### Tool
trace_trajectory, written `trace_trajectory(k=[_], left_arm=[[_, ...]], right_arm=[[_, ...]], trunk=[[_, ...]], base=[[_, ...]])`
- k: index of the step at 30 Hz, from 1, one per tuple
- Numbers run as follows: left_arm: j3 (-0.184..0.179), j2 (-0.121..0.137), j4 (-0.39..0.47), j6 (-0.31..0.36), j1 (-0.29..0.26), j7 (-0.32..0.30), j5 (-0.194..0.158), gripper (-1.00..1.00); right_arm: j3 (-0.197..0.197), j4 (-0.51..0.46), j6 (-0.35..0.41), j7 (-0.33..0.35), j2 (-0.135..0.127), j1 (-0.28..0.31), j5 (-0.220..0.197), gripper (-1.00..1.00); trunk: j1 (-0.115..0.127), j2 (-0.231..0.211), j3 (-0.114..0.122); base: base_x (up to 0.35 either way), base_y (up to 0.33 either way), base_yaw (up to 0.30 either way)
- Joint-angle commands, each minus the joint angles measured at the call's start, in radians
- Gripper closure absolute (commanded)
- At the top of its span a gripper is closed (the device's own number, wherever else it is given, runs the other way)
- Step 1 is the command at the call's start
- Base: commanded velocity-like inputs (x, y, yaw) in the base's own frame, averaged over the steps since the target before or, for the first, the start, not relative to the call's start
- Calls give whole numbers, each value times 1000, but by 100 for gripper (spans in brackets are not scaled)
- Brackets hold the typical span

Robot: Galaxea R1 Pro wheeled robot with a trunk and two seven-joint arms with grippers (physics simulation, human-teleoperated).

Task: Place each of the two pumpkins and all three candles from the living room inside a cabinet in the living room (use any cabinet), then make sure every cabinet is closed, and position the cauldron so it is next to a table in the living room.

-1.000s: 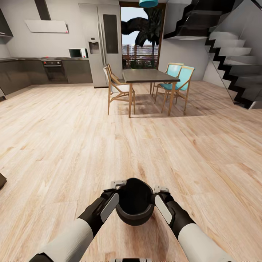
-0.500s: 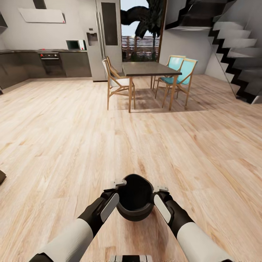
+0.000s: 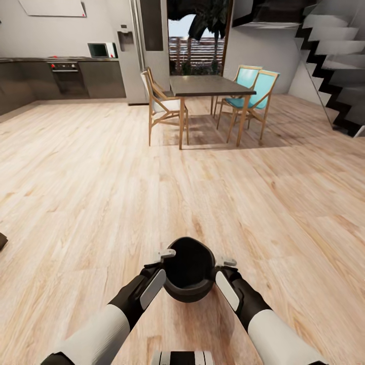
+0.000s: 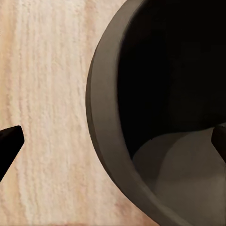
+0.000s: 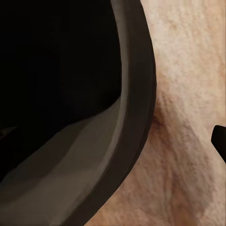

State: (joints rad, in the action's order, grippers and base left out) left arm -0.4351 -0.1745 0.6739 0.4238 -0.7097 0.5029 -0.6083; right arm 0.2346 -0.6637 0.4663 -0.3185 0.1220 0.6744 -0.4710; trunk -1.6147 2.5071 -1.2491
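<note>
head view has the cauldron (image 3: 188,270) at 6 o'clock, standing on the wooden floor (image 3: 91,192) between both arms. the left gripper (image 3: 160,259) is open around its rim on one side and the right gripper (image 3: 224,267) on the other, one finger of each inside the mouth, likely because one claw couldn't steady it. the dining table (image 3: 208,86) waits far off at 12 o'clock.

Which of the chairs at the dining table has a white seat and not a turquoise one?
The chair on the table's left side, toward the kitchen; the two chairs on its right side have turquoise seats.
</note>
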Motion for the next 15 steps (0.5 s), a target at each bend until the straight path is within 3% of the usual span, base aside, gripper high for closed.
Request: trace_trajectory(k=[1, 15], left_arm=[[-2, 0, 1, 2, -1, 8, -7, -100], [-2, 0, -2, 0, -1, 8, -7, -100]], right_arm=[[5, -2, 0, -10, -1, 1, -11, -100], [6, 8, -35, -5, -1, -1, -8, -100]], trunk=[[0, 1, -5], [-4, 3, -36]], base=[[0, 0, 0], [0, 0, 0]])
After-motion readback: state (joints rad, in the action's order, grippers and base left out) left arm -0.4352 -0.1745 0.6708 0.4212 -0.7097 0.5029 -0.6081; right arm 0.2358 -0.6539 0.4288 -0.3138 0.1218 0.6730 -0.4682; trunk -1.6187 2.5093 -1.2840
